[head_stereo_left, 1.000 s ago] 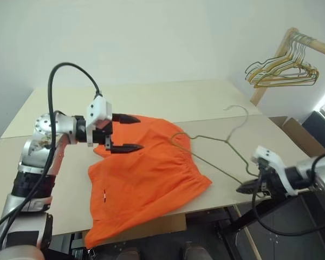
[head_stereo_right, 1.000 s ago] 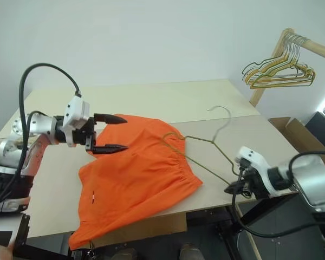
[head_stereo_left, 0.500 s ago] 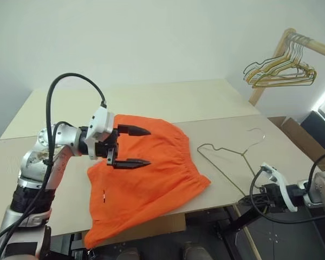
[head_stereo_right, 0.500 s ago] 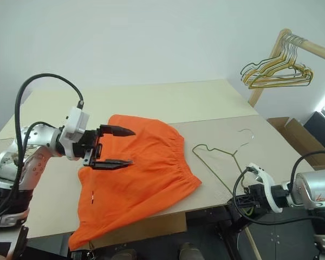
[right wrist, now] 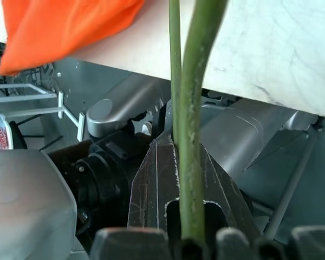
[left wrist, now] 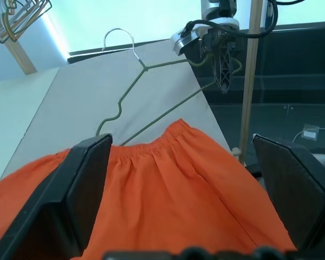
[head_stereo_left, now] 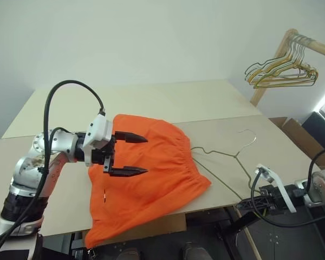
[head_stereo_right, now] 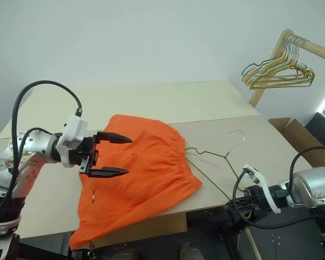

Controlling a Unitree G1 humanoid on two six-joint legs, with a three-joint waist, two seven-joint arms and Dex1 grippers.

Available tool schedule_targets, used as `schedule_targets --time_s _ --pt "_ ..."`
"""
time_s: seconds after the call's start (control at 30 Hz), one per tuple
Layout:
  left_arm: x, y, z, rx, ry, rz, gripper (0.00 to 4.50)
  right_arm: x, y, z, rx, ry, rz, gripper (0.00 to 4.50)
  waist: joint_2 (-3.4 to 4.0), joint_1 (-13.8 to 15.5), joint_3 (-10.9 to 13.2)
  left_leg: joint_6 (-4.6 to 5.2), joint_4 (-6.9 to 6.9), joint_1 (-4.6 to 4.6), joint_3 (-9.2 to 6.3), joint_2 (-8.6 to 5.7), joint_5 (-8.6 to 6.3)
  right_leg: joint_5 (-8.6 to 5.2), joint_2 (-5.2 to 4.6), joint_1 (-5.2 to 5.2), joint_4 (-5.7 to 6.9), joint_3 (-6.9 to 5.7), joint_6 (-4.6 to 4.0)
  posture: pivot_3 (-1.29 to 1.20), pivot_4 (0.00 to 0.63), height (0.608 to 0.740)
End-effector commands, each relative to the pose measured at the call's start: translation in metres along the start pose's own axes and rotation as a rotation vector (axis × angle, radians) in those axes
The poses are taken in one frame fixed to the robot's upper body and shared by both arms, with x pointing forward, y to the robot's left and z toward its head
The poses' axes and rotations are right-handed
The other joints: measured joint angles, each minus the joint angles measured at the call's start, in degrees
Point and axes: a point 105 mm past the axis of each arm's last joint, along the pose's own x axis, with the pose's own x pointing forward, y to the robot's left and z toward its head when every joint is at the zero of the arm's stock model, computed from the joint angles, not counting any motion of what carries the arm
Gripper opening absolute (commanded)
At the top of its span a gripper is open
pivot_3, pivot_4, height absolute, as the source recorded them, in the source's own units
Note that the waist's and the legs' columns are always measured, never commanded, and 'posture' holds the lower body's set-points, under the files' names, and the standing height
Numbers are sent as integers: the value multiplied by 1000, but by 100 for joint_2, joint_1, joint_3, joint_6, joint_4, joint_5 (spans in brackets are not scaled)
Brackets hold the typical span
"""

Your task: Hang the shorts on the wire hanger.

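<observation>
1. On the pale wooden table (head_stereo_left: 151,103), front half: bright orange soft fabric shorts (head_stereo_left: 151,173), gathered waistband toward the right, lower corner draped over the near edge. Open tabletop behind.
2. Left gripper (head_stereo_left: 131,155): hovers over the shorts, black fingers spread wide, empty.
3. Thin grey-olive wire hanger (head_stereo_left: 222,157): since a second ago slid out of the waistband, now flat beside it; threading likely needs redoing.
4. Right gripper (head_stereo_right: 244,208): at the table's near edge, on the right, clamped on the hanger's end.

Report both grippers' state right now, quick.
Left gripper: open, empty, over the bright orange fabric shorts.
Right gripper: shut on the thin grey-olive wire hanger.
</observation>
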Motion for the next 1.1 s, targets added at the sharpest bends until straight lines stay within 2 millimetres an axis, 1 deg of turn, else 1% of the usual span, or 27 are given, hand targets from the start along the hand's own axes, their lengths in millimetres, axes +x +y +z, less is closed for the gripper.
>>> schedule_targets --time_s 0.03,0.1,0.23,0.33,0.5,0.63,0.7,0.77,0.9,1.0,1.1 --pt "-3 -1 10 39 -12 15 4483 -10 9 14 -53 -57 30 0 0 18 0 0 0 1 0 0 0 0 0 1 0 0 0 19 0 740" --pt "-3 -2 10 39 -11 18 4483 -10 10 14 -72 -54 33 0 0 39 0 0 0 1 0 0 0 0 0 0 -1 0 0 21 0 740" --pt "-3 -2 10 40 -9 21 4483 -12 5 22 -64 -95 11 0 0 90 0 0 0 0 1 0 0 0 0 -1 0 0 0 22 0 740" --pt "-4 -2 9 42 -5 18 4483 -10 11 19 -96 -72 38 0 0 128 0 0 0 1 1 0 0 0 0 -1 -1 0 -1 23 0 740" --pt "-3 -2 9 44 -3 18 4483 -7 14 17 -105 -51 57 0 0 144 0 0 0 -4 1 0 0 0 0 -3 -3 -1 0 23 0 740" --pt "-4 -2 9 48 1 18 4483 -3 17 10 -124 7 70 0 0 142 0 0 0 -4 1 0 0 0 0 -3 -3 -1 0 25 0 740" --pt "-4 -1 9 48 2 18 4483 2 9 6 -127 39 18 0 0 142 0 0 0 -4 0 1 0 0 0 -4 -2 -1 0 28 0 740" --pt "-4 -1 9 50 4 19 4483 3 3 9 -113 26 1 0 0 138 0 0 0 -3 0 1 0 0 0 -2 -3 -1 0 32 0 740" --pt "-5 -1 8 54 10 21 4483 4 1 15 -111 7 6 0 0 140 0 0 0 -3 1 0 0 1 0 -3 -3 -1 -1 42 0 740" --pt "-5 -2 8 58 14 24 4483 7 -7 15 -100 22 -27 0 0 142 0 0 -1 -3 1 1 0 1 1 -4 -2 -1 -1 45 0 740" --pt "-5 -2 7 59 15 26 4483 6 3 10 -139 48 39 0 0 161 0 0 0 -6 1 0 0 0 0 -4 -4 -1 -1 55 0 740"
